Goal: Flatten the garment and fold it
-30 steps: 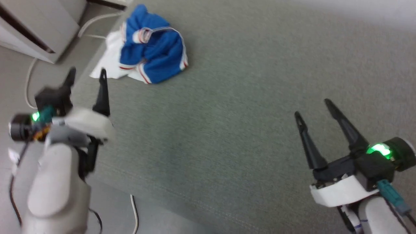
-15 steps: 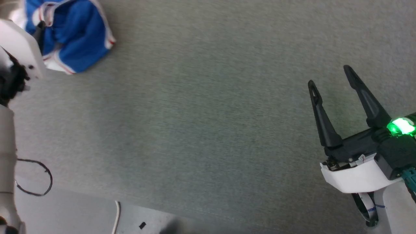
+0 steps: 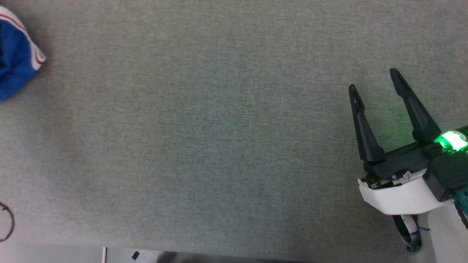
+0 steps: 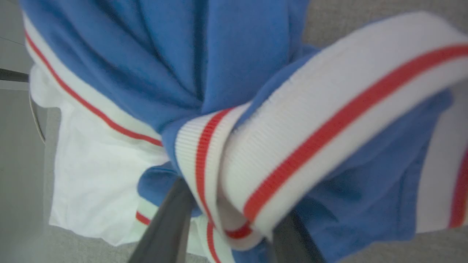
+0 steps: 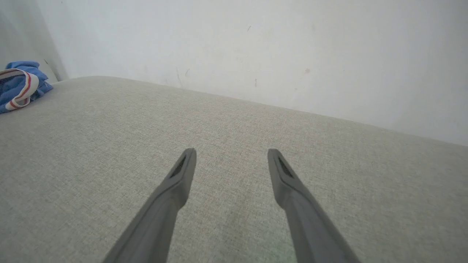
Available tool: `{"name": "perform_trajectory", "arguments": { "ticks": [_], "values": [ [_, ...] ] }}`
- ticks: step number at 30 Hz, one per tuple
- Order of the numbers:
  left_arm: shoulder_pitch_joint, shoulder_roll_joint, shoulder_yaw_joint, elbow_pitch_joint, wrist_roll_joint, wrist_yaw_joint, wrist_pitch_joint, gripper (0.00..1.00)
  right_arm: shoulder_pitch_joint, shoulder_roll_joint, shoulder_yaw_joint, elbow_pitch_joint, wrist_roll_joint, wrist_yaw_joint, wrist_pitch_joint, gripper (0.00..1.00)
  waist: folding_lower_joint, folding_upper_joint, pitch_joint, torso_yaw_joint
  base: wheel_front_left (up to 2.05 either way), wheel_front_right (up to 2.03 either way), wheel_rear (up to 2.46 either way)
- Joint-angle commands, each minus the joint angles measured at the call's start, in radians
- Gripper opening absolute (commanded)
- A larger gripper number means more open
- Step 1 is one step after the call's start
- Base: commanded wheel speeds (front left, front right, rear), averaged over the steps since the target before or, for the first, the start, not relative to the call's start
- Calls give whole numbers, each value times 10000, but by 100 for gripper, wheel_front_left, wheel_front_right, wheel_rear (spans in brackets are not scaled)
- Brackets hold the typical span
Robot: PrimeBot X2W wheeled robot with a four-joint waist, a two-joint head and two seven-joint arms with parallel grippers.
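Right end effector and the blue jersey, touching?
Apart. Head view shows the right end effector, open, at the right and the jersey at the far left edge, with a wide stretch of bare grey surface between them.

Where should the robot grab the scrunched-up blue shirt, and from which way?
Probably the ribbed white-and-red trim band: it stands up as a firm loop out of the bunched garment, easier to pinch than the loose folds. Come with the left gripper, whose fingers sit either side of that band; the right gripper is open and far away.
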Motion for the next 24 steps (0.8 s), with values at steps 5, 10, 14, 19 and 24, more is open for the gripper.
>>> {"name": "perform_trajectory", "arguments": {
  "ticks": [5, 10, 14, 19, 24],
  "values": [
    [1104, -288, -617, 72, -308, -75, -214, 0, -128, 87, -294, 222, -130, -19, -115, 100, 4, 0, -438, 12, 0, 0, 0],
    [942, -113, -448, -62, -310, -74, -1457, 0, -23, 191, -440, 543, -205, -19, -144, 100, 4, 0, -1396, 152, 0, 0, 0],
    [740, -38, -349, -225, -151, -74, -2768, 0, 227, 311, -612, 867, -187, -19, -156, 100, 4, 0, -2362, 254, 0, 0, 0],
    [301, -305, -143, -390, -97, -67, -4383, 0, 523, 473, -814, 1150, -182, -19, -161, 100, 4, 0, -3598, 271, 0, 0, 0],
    [-5, -925, -252, -777, -144, -69, -5437, 0, 946, 617, -916, 1414, -216, -19, -162, 100, 4, 0, -4616, 217, 0, 0, 0]
  ]
}}
